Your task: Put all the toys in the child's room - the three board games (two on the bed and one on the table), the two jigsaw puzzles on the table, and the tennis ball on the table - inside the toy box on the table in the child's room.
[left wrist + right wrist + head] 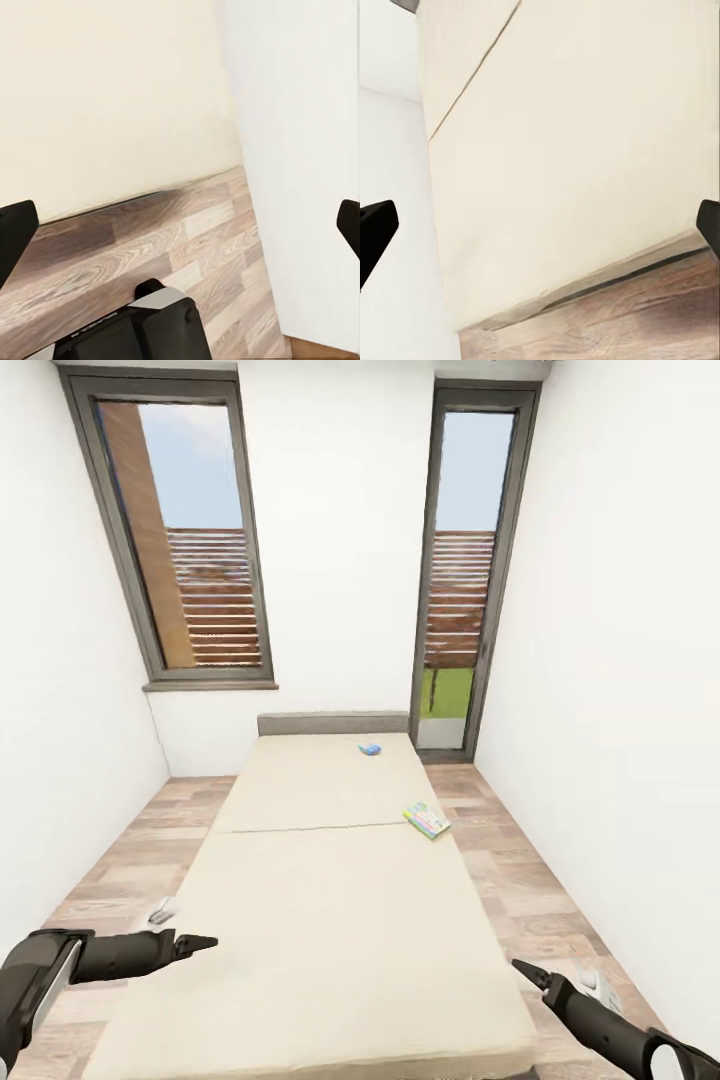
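L gripper [180, 225]: fingers wide apart in the L wrist view, nothing between them, touching nothing. In the head view it hangs over the left edge of the bed, near the front.
R gripper [540, 225]: fingers wide apart too in the R wrist view, holding nothing. In the head view it hangs by the bed's near right corner.
Bed [330, 920]: big, flat, cream. A seam runs across it about halfway up. Grey headboard [333, 723] at the far end.
Blue game [370, 749]: small blue box, lying flat on the bed near the headboard, a bit right of the middle.
Bright game [427, 820]: flat box w/ a colourful lid, lying on the bed's right edge, just past the seam. Well apart from both grippers.
Floor [530, 890]: wood planks, both sides of the bed.
Walls [340, 510]: white & bare.
Window [185, 540]: big, grey frame, far wall on the left.
Glass door [465, 570]: tall, narrow, grey frame, far wall on the right. Wood slats & grass outside.
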Controlling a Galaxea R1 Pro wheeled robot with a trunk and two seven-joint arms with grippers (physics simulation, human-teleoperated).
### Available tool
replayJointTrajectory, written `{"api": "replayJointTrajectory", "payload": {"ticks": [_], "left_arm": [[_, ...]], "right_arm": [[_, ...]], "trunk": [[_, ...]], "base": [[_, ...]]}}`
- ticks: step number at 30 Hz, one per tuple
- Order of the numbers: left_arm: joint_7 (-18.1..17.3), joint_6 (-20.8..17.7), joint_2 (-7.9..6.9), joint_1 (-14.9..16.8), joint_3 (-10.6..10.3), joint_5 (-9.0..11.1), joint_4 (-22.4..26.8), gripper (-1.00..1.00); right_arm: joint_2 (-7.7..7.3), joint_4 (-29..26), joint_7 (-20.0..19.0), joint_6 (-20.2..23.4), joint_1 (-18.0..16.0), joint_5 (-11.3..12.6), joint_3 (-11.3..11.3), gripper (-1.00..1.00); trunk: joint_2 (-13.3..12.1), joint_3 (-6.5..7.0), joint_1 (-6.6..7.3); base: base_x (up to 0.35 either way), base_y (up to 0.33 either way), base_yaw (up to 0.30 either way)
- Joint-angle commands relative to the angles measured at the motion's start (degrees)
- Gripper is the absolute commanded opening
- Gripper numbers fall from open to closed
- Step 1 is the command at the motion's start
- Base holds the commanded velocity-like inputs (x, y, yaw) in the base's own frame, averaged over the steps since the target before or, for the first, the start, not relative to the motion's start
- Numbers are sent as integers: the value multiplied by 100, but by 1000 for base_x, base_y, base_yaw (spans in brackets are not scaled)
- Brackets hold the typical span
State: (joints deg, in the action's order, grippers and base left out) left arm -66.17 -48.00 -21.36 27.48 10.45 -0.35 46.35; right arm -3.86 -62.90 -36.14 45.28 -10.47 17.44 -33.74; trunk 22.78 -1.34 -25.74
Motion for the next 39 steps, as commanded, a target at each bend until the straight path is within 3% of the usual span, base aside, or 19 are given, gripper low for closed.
{"api": "replayJointTrajectory", "payload": {"ticks": [1, 16, 31, 39], "left_arm": [[-21, -54, 0, 3, 10, -5, 6, 100], [-17, -47, 0, 3, 10, -9, 6, 100], [-3, -43, 0, 3, 10, -9, 6, 100], [-9, -43, 0, 3, 10, -1, 6, 100]], "right_arm": [[6, 3, -15, 34, -8, 8, -10, 100], [22, 4, 22, 11, -8, 5, -7, 100], [32, -7, 69, -9, -9, -57, 28, 100], [34, -19, 82, -10, -8, -91, 58, 100]], "trunk": [[14, -14, -4], [14, -14, -4], [14, -14, -4], [14, -14, -4]], "base": [[0, -292, -281], [34, -298, -281], [151, -300, -281], [89, -126, -281]]}}
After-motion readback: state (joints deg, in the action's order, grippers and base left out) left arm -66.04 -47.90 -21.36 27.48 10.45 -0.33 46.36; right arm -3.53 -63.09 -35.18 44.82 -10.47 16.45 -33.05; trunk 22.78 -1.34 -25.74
